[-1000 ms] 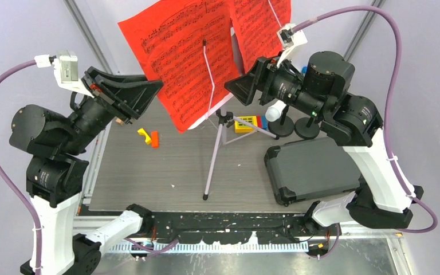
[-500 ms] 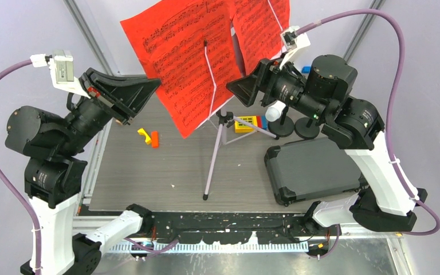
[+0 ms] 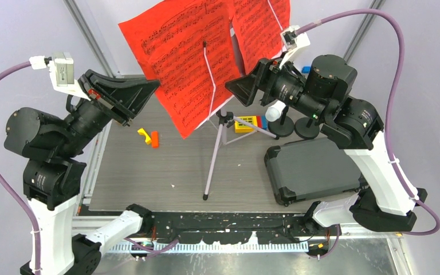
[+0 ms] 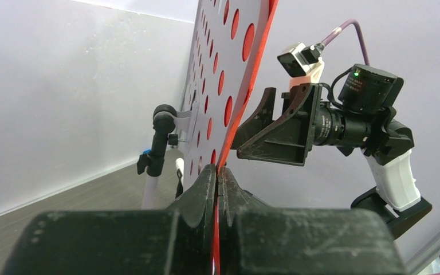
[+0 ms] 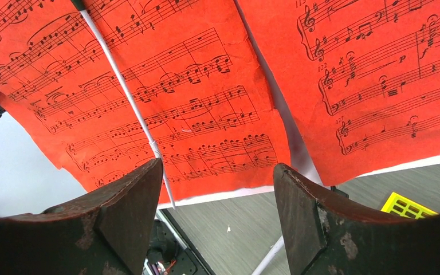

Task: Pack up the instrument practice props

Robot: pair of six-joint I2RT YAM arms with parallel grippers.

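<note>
Two red sheet-music pages [image 3: 189, 57] [image 3: 260, 26] lean on the pale lilac perforated desk [image 4: 206, 86], which stands on its tripod legs [image 3: 215, 154]. My left gripper [image 3: 149, 89] is shut on the left page's edge [image 4: 251, 74]; the jaws [image 4: 217, 169] pinch the paper. My right gripper [image 3: 239, 90] is open and empty, a little in front of the pages [image 5: 166, 103], with its jaws [image 5: 217, 166] wide apart. A white microphone [image 3: 275, 110] stands in one of two black round-based holders [image 3: 283, 127] [image 3: 307, 127]. The black microphone is hidden.
The dark hard case [image 3: 315, 166] lies shut at the right front. Yellow and orange blocks [image 3: 149, 137] lie at the left, and a yellow, blue and red toy [image 3: 246, 123] lies behind the tripod. A thin white page-holder wire [image 5: 126, 91] crosses the left page.
My left gripper has shifted slightly left and up with the page edge in it. My right gripper has opened a little wider. Over the last half second almost nothing moved.
</note>
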